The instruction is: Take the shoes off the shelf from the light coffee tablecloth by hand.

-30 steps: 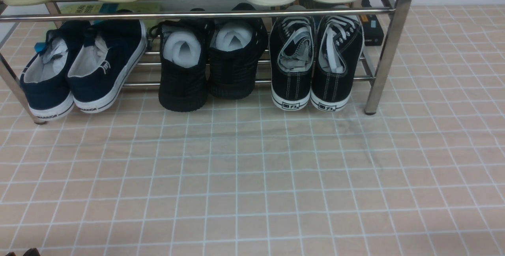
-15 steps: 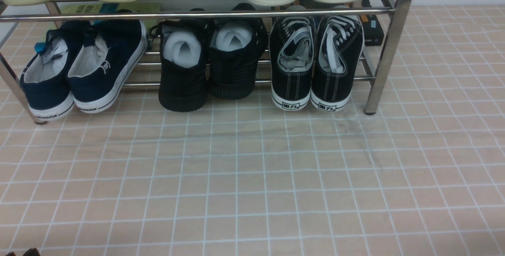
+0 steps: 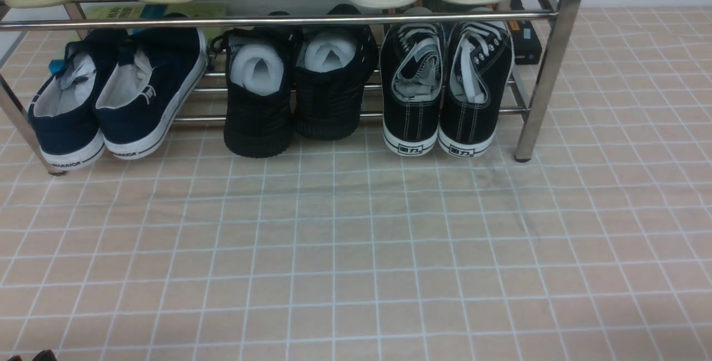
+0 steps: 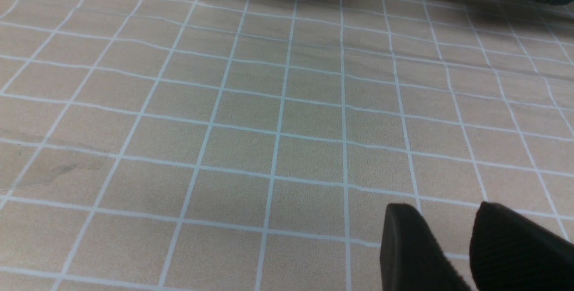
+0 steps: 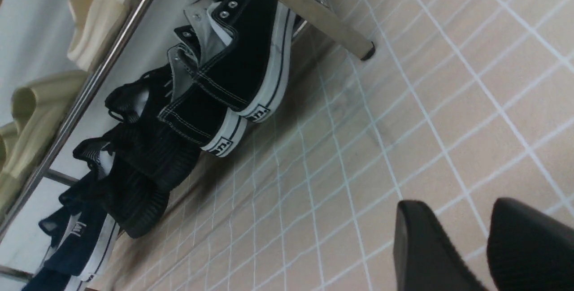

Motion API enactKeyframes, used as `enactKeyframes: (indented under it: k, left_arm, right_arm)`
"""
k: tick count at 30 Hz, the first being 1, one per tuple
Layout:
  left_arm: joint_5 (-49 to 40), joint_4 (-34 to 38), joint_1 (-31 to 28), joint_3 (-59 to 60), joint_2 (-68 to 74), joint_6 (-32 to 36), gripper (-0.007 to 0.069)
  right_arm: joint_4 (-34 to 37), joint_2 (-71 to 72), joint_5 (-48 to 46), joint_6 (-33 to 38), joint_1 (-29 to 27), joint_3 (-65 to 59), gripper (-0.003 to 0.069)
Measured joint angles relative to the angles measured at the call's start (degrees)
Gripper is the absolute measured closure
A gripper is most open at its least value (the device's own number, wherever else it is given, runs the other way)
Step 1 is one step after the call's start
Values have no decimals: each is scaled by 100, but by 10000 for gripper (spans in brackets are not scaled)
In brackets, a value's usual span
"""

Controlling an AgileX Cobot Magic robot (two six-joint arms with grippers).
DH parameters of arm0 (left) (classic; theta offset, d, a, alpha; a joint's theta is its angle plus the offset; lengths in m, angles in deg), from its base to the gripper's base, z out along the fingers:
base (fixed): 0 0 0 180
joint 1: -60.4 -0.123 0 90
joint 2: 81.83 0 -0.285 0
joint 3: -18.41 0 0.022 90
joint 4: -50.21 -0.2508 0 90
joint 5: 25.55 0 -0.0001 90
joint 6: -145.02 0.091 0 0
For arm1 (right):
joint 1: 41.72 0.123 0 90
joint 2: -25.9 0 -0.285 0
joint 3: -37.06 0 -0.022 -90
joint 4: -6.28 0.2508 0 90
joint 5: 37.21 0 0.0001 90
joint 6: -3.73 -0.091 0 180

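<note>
Black shoes (image 3: 414, 119) lean at the right end of the shelf (image 3: 548, 60); wrist views, unlike front, show left gripper (image 4: 446, 210) and right gripper (image 5: 457, 206) jaws narrowly parted, empty.

Shiny chrome shelf (image 3: 549, 60), matt canvas shoes (image 3: 414, 115)

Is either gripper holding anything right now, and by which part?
Nothing is held. The left gripper and right gripper are both open and empty, away from the shoes.

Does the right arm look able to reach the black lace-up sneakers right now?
Probably yes: the sneakers stick out heel-first from the shelf, and only bare tablecloth lies between them and the open right gripper.
</note>
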Motion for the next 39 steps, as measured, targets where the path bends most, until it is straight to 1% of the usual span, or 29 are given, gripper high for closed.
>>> enactKeyframes:
  k: [1,2,3,4,5,6,7,8,9,10,11,12,15,17,18,19,20,21,23,26,28,30,31,34,35,36,37,39]
  left_arm:
    - [0,0,0,0,0,0,384]
    - [0,0,0,0,0,0,384]
    - [0,0,0,0,0,0,384]
    - [0,0,0,0,0,0,384]
    - [0,0,0,0,0,0,384]
    - [0,0,0,0,0,0,384]
    - [0,0,0,0,0,0,384]
    - [0,0,0,0,0,0,384]
    - [0,0,0,0,0,0,384]
    - [0,0,0,0,0,0,384]
    - [0,0,0,0,0,0,384]
    - [0,0,0,0,0,0,384]
    - [0,0,0,0,0,0,384]
    - [0,0,0,0,0,0,384]
    - [0,0,0,0,0,0,384]
    - [0,0,0,0,0,0,384]
    - [0,0,0,0,0,0,384]
    - [0,0,0,0,0,0,384]
    - [0,0,0,0,0,0,384]
    - [0,0,0,0,0,0,384]
    - [0,0,0,0,0,0,384]
    - [0,0,0,0,0,0,384]
    - [0,0,0,0,0,0,384]
    - [0,0,0,0,0,0,384]
    - [0,0,0,0,0,0,384]
    - [0,0,0,0,0,0,384]
    - [0,0,0,0,0,0,384]
    - [0,0,0,0,0,0,384]
  right_arm:
    - [0,-7,43,299,0,172,449]
    - [0,-12,43,360,0,209,454]
    - [0,-46,78,616,0,373,474]
    - [-15,-245,98,1182,0,768,534]
    - [-23,-343,98,1358,0,903,557]
    - [-30,-540,64,1635,0,1121,598]
    - [-42,-630,46,1735,0,1207,621]
    - [-123,-1157,-149,2078,0,1629,666]
    - [-138,-1218,-217,2094,0,1670,667]
    - [-247,-1737,-567,2153,0,1979,671]
    - [-263,-1807,-619,2166,0,2015,671]
    - [-428,-2412,-1083,2200,0,2306,668]
    - [-647,-3345,-1772,2207,0,2682,663]
    - [-718,-4477,-2519,2255,0,3128,661]
    - [-708,-4643,-2622,2266,0,3160,661]
    - [-522,-5284,-2997,2477,0,3416,660]
    - [-522,-5284,-2997,2521,0,3448,659]
    - [-83,-5902,-3385,3011,0,3693,659]
    - [608,-6404,-3756,3793,0,3963,659]
    - [1829,-7063,-4258,4659,0,4439,659]
    - [2222,-7363,-4422,4941,60,4786,659]
    - [2275,-7529,-4419,4997,153,5042,659]
    - [2190,-7723,-4331,4978,352,5400,659]
    - [1596,-8072,-3994,4504,964,6135,659]
    - [1542,-8095,-3971,4456,1006,6187,659]
    - [975,-8324,-3811,3975,1343,6646,659]
    - [770,-8410,-3743,3797,1510,6803,659]
    - [-25,-8739,-3599,3105,1903,7368,657]
